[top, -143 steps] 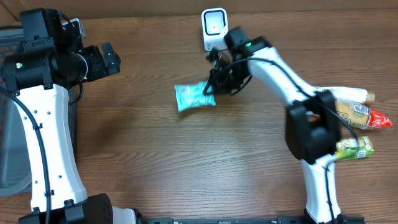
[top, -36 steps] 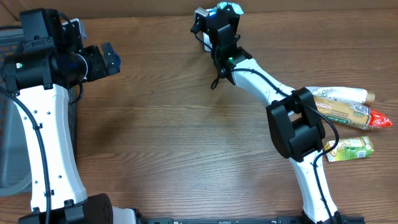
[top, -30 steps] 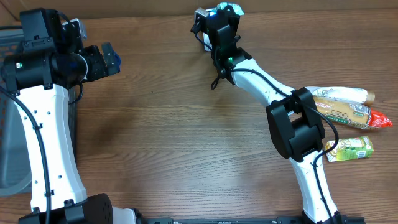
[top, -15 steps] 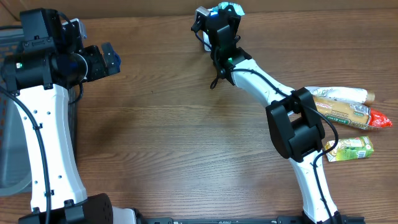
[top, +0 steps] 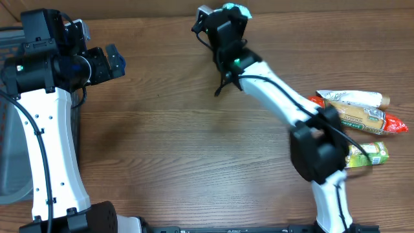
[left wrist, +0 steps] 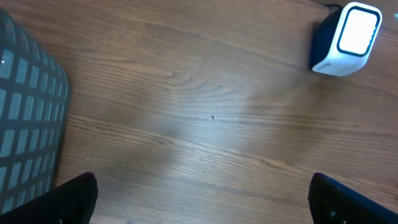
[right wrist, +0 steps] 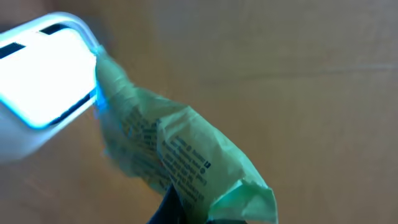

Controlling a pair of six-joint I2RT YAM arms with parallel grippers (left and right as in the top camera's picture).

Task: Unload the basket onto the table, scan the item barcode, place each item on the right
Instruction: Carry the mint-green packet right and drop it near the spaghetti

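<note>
The single crinkled pale-green plastic packet point(right wrist: 177, 155), printed with dark small text, is off the table at its far edge, held up by the right gripper point(top: 228, 18). That gripper's jaws are pinched fully together on the packet's lower end, and only a dark sliver of finger shows at the bottom of the right wrist view. The packet's upper end reaches the corner of the one white box-shaped barcode scanner point(right wrist: 43, 78), whose face glows white with a blue rim. Whether packet and scanner touch cannot be told. From overhead the packet appears as a teal scrap point(top: 234, 8) past the gripper, with most of the scanner hidden under the arm. The left wrist view shows the scanner point(left wrist: 348, 37) standing alone on the brown wooden table point(top: 181, 149), lit face up and tilted. The left gripper point(top: 114, 59) is well apart from all this, at the table's left side, jaws spread as wide as they go and holding nothing. Beside it stands one grey mesh basket point(left wrist: 25, 124). At the table's right edge lie three further packages close together: a cream pouch point(top: 354, 98), a tan packet with red ends point(top: 369, 119) touching it, and a green carton point(top: 372, 153) just below them, partly under the right arm.
</note>
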